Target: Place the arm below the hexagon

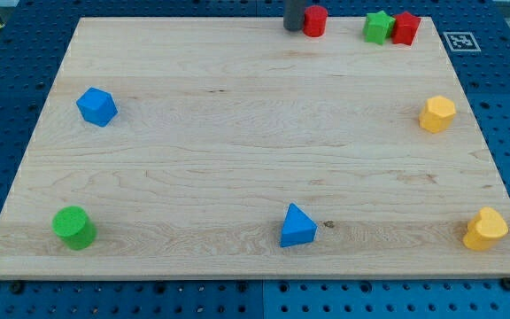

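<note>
- Pale wood makes up the board (237, 151), which lies on a blue pegboard table (7, 106); the blocks sit mostly round its edges, so the middle is bare for sliding.
- Our rod comes down at the view's top, and my tip (292, 29) rests just left of the red cylinder (315, 20), touching it or very nearly; we cannot tell which.
- We carry no jaws at all, only the straight rod, so there is nothing to stand apart or together; all we can do is push or park.
- The hexagon we take to be the yellow hexagon (437, 113), near the view's right edge and well apart from the tip.
- Below it, toward the view's bottom right corner, sits a yellow heart (486, 229), with bare wood between the two; that gap looks to us like the place to stop.
- Right of the red cylinder, a green block (378, 27) and a red block (405, 27) touch each other at the top edge; their shapes we cannot make out surely.
- A blue block (96, 106), seemingly a cube, a green cylinder (74, 228) and a blue triangle (297, 226) lie far from our likely path.
- We judge the task barely begun: the tip must travel right and down, steering clear of the top row so nothing gets nudged.
</note>
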Controlling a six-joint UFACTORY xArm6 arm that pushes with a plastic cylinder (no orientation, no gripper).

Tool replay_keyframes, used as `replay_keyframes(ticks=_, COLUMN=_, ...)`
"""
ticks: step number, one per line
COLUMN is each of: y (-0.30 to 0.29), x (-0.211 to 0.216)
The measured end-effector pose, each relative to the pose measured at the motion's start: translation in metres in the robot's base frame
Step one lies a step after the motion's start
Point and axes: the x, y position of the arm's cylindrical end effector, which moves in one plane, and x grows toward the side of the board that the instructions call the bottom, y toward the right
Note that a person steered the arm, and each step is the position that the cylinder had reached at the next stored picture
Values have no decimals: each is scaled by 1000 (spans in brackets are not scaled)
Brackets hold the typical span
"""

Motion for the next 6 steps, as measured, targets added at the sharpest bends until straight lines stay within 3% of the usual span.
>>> replay_keyframes(ticks=2, y=103, x=5)
replay_keyframes(ticks=3, y=67, x=13)
replay_keyframes(ticks=4, y=13, x=51)
replay_keyframes(ticks=6, y=43, x=245)
